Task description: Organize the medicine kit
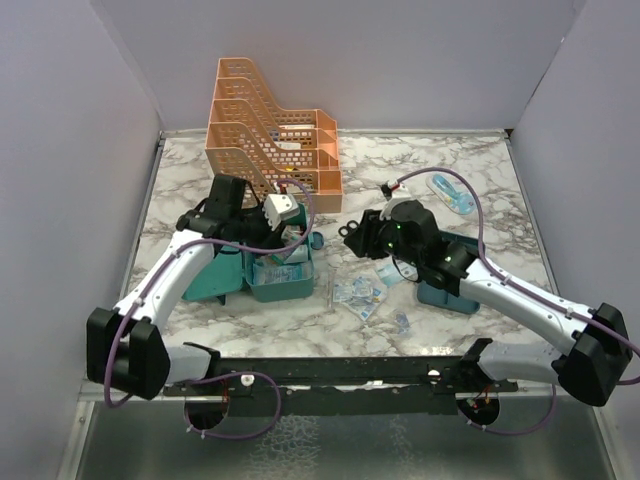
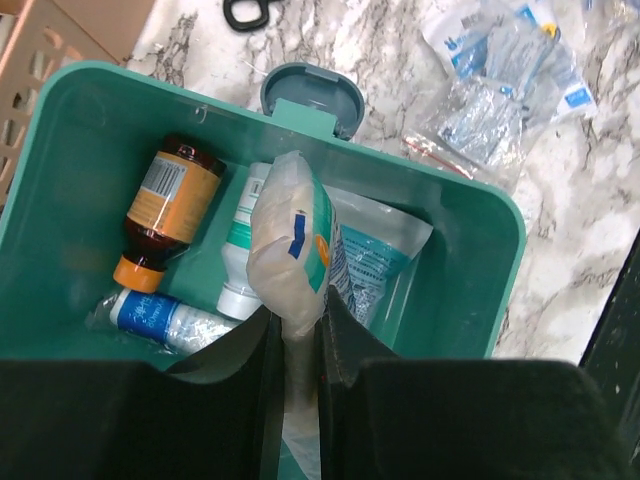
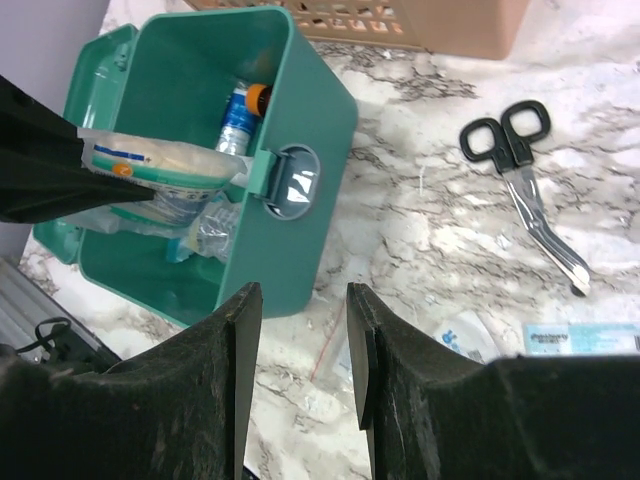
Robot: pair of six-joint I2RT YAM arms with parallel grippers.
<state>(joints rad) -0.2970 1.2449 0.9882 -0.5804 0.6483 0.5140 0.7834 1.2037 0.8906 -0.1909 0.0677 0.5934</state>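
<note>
Left of centre on the marble table [image 1: 250,335], the medicine kit [image 1: 281,291] stands with its lid [image 1: 213,287] thrown back to the left, just in front of the orange file rack [image 1: 272,130]. Above its open well the left gripper [image 2: 296,320] is clamped on a soft white packet [image 2: 290,235] with blue and orange print, which hangs over the contents. On the floor of the box lie an amber bottle [image 2: 165,205] with an orange cap, a white tube [image 2: 240,275], a clear-wrapped roll [image 2: 150,315] with a blue label and a teal pouch [image 2: 375,260]. The right gripper [image 3: 300,300] hovers on the side of the kit's latch [image 3: 295,182], its fingers apart with nothing between them. Black-handled scissors [image 3: 530,180] lie on the marble to its left, and loose sachets [image 1: 358,293] are scattered near the box. What looks like the teal divided tray [image 1: 442,296] sits partly hidden under the right arm, though the overhead view covers too much of it to be sure.
</note>
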